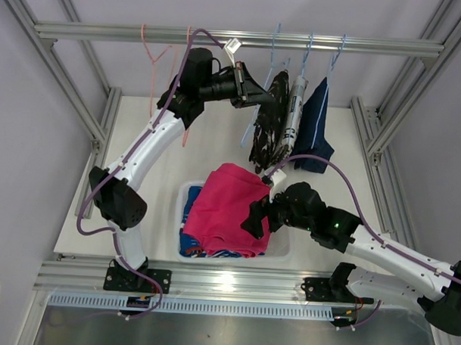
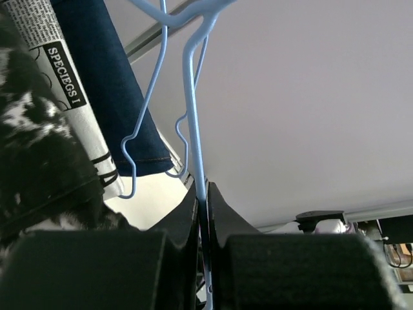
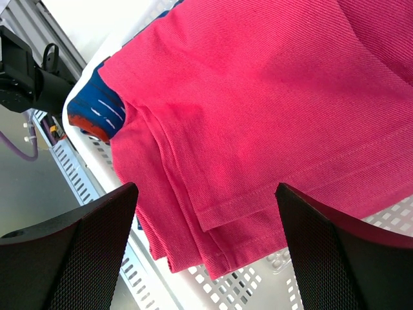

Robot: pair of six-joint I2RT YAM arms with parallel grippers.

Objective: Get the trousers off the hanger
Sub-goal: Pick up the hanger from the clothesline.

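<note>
My left pincer clamps the light blue hanger; my right pincer gapes wide over the pink trousers.

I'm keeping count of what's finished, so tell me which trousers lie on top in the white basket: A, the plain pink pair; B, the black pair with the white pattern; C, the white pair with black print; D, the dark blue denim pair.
A: the plain pink trousers lie spread on top in the white basket, while the denim pair hangs from the rail.

"SPECIEGS I" on white trousers
</note>
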